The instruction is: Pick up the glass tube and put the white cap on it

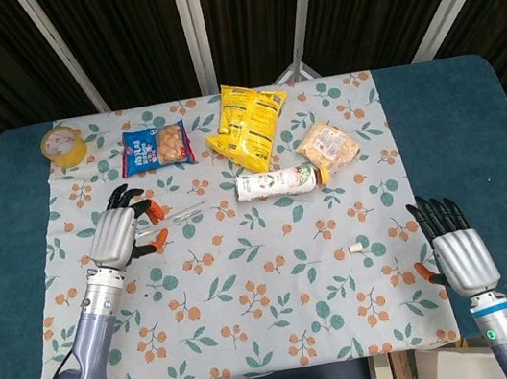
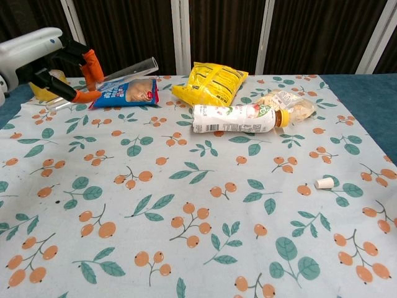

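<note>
My left hand (image 1: 121,233) (image 2: 53,62) holds the clear glass tube (image 2: 124,69) (image 1: 184,212) up off the cloth, pinched between orange-tipped fingers, with the tube sticking out to the right. The small white cap (image 1: 355,249) (image 2: 324,183) lies on the floral cloth toward the right. Near the table's front right edge my right hand (image 1: 456,253) hovers with fingers spread and nothing in it; the chest view does not show it.
A white drink bottle (image 1: 281,181) (image 2: 236,118) lies on its side mid-table. Behind it are a yellow chip bag (image 1: 248,124), a blue snack pack (image 1: 155,147) and a clear snack bag (image 1: 329,147). A yellow tape roll (image 1: 63,144) sits at the far left corner.
</note>
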You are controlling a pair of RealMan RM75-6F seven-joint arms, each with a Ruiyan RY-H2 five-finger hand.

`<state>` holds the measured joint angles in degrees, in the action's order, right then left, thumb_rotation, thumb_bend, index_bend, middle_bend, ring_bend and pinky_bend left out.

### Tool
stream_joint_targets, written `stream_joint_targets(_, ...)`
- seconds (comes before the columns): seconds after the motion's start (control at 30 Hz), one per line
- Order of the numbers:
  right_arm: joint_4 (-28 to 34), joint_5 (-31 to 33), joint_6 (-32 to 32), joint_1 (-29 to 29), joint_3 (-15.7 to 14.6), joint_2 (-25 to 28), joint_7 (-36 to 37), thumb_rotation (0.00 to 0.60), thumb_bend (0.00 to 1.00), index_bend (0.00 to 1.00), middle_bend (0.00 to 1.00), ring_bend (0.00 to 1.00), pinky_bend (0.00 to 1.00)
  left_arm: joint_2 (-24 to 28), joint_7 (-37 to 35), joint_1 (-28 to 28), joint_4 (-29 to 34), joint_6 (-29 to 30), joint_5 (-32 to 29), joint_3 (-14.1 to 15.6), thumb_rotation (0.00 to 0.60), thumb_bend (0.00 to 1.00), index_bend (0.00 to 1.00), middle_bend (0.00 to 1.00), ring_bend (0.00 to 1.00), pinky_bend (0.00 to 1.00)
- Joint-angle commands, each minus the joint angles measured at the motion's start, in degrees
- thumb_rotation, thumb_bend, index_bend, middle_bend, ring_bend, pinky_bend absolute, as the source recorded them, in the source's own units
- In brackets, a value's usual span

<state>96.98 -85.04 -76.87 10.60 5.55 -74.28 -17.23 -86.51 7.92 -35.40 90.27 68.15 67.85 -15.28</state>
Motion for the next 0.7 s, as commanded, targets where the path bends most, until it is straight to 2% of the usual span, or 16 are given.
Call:
stream_joint_targets(0.03,0.0,2.9,3.0,2.4,1.3,-2.9,-3.3,0.6,0.27,0.0,0.0,0.0,0.0,1.6,-2.2,-0.4,0.3,-1.3,0.6,-1.2,0.6,0.73,0.69,0.66,0.19,0.09)
stream_joint_targets(0.17,-0.7,5.9,5.9,4.6,2.1,-5.8,-7.3,0.6,0.28,0.06,0.0,0.0,0.0,2.6,-3.8,-1.0,0.2,-2.5,0.6,-2.0,0.6,0.73,0.69,0.66,0.19,0.08)
stream_joint_targets(0.47,-4.1,9.0,9.3,8.3,2.4,-11.7,-12.1,0.6,0.27,0.32,0.06,0.0,0.0,3.9,-6.1,-1.6,0.1,-3.4,0.9,-2.7,0.6,0.73,0.69,0.66,0.19,0.09)
stream_joint_targets(0.7,-8.6,9.8,11.0,11.4,3.0,-15.8,-14.2,0.6,0.27,0.39,0.08,0.0,0.0,4.6,-7.9,-1.5,-0.6,-3.6,1.5,-2.3,0.6,0.73,0.69,0.66,0.19,0.08)
